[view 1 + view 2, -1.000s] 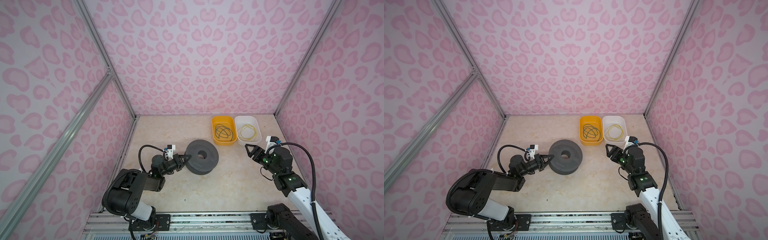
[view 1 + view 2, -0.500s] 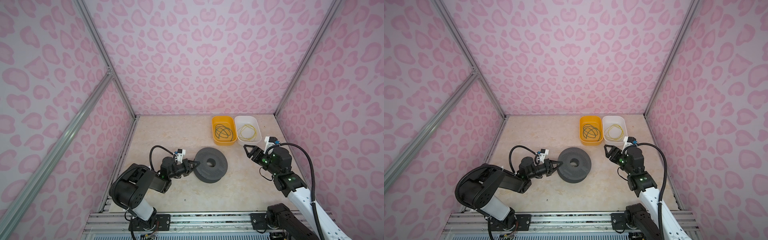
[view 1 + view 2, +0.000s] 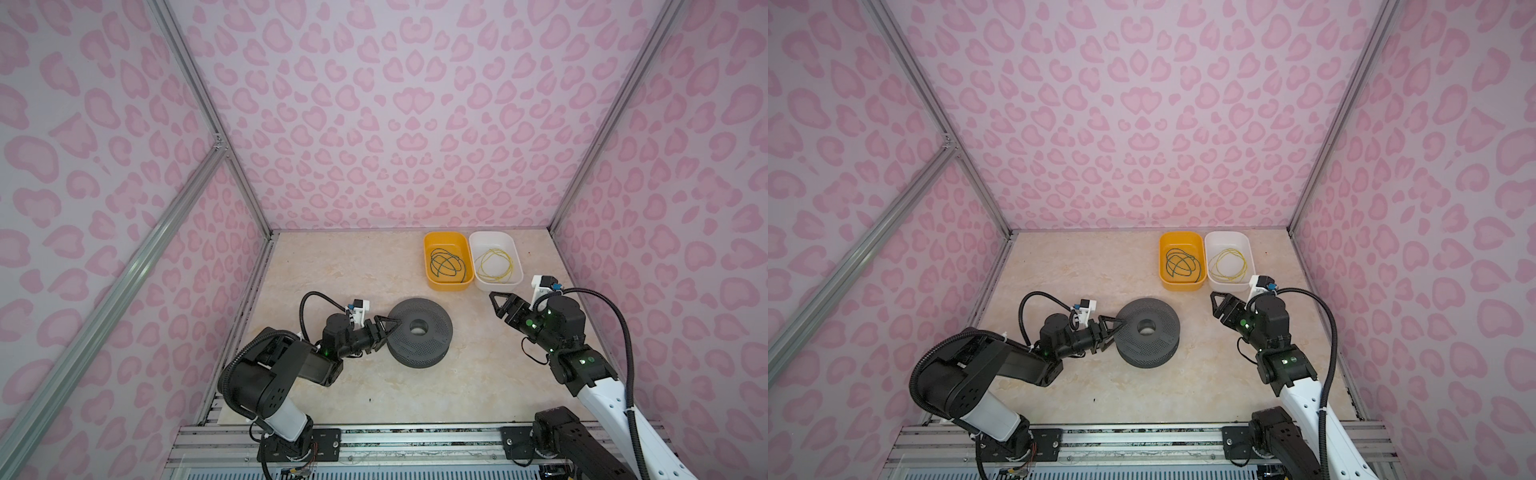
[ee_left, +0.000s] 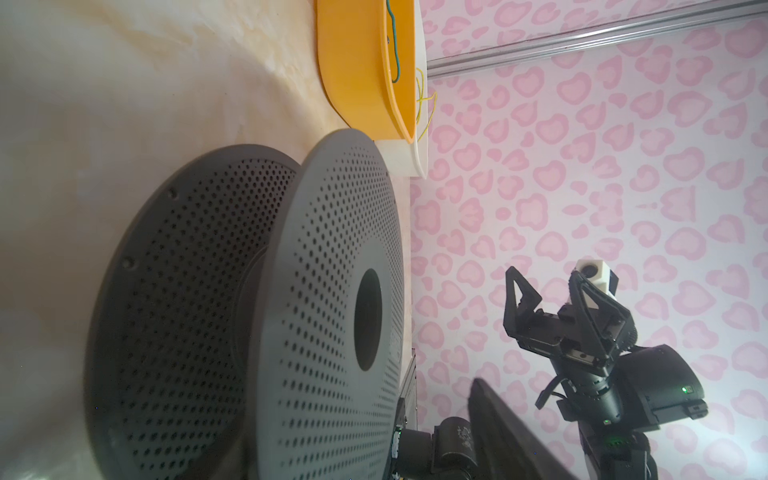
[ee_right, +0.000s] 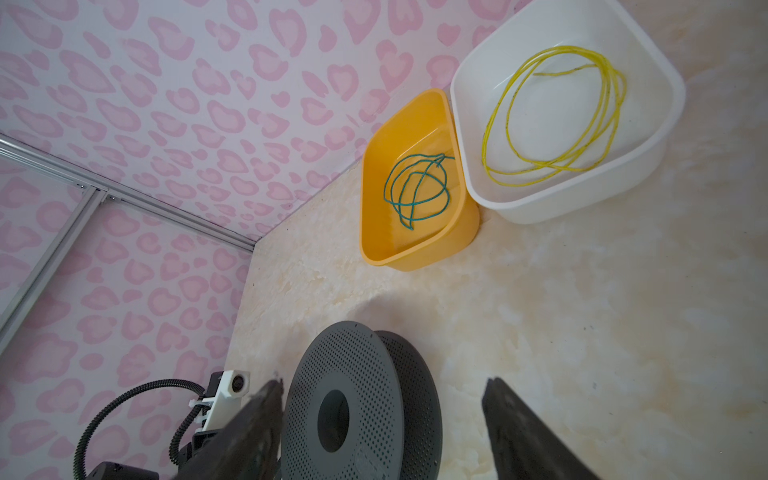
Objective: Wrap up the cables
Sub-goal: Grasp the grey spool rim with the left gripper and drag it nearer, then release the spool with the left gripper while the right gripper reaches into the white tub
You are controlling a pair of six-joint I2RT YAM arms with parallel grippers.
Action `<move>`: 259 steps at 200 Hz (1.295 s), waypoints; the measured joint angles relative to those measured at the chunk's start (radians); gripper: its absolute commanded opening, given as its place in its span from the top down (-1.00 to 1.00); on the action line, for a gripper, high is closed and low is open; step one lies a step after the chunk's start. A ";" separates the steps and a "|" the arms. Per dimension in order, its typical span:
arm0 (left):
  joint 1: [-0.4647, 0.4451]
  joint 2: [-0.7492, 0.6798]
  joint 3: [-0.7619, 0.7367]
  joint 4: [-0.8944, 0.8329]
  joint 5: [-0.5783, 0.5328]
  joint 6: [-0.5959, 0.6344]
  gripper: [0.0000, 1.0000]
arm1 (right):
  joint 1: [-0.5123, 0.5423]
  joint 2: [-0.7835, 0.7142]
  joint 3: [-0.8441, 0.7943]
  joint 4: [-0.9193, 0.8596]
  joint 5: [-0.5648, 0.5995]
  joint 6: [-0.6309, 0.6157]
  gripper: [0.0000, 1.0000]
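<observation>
The dark green cable [image 3: 446,264] lies in loose loops in the orange bin [image 3: 428,249]. The pale yellow cable [image 3: 494,264] lies in the white bin [image 3: 473,245] beside it. Both also show in the right wrist view, green cable [image 5: 415,191] and yellow cable [image 5: 552,112]. A dark grey perforated spool [image 3: 436,326] lies flat mid-table. My left gripper [image 3: 390,329] is open at the spool's left rim, one finger [image 4: 511,424] above the upper flange [image 4: 324,291]. My right gripper [image 3: 500,305] hovers open and empty in front of the white bin, right of the spool.
Pink patterned walls close in the left, back and right sides of the table. The bins stand together at the back right corner. A metal rail [image 3: 374,440] with both arm bases runs along the front edge.
The spool has shifted right and toward the front with my left gripper at its rim. That gripper was shut and now stands open. My right arm has barely moved.
</observation>
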 measured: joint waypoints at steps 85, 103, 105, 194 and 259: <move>0.001 -0.432 0.064 -0.573 -0.195 0.235 -0.97 | -0.001 0.000 0.021 -0.055 0.044 -0.018 -0.56; 0.001 -0.571 0.112 -0.756 -0.275 0.316 -0.96 | -0.001 0.009 0.027 -0.056 0.051 -0.021 -0.48; 0.001 -0.585 0.117 -0.777 -0.286 0.324 -0.97 | -0.001 0.011 0.028 -0.056 0.051 -0.021 -0.47; 0.001 -0.979 0.233 -1.407 -0.760 0.484 -0.99 | -0.055 0.150 0.080 -0.066 0.243 0.013 0.27; 0.001 -1.075 0.251 -1.588 -0.841 0.453 -0.97 | -0.056 0.444 0.298 -0.078 0.200 -0.018 -0.05</move>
